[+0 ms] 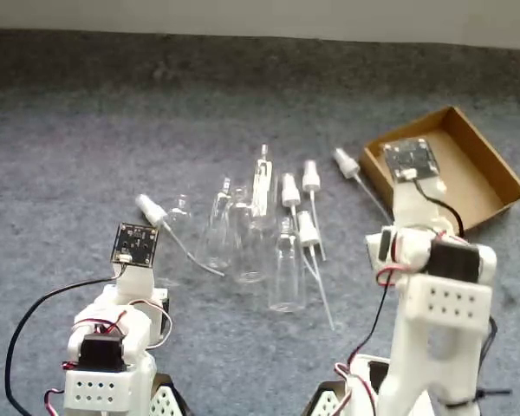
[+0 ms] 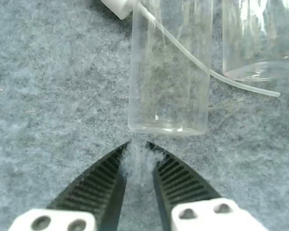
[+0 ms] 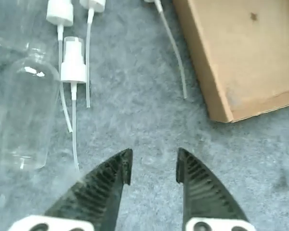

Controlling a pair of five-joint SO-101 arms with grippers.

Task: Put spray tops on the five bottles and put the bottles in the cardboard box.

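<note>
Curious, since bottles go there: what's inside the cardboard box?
The visible floor of the cardboard box is bare. The right arm covers the box's left corner in the high view, so what lies there is hidden.

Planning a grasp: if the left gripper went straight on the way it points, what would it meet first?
Probably the flat base of the clear plastic bottle lying just beyond the left gripper.

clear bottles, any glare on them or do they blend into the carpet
High view: clear bottles show faint pale edges, carpet visible through them. Left wrist view: nearest bottle has small glints at its base. Right wrist view: bottle carries a white highlight near its shoulder.
</note>
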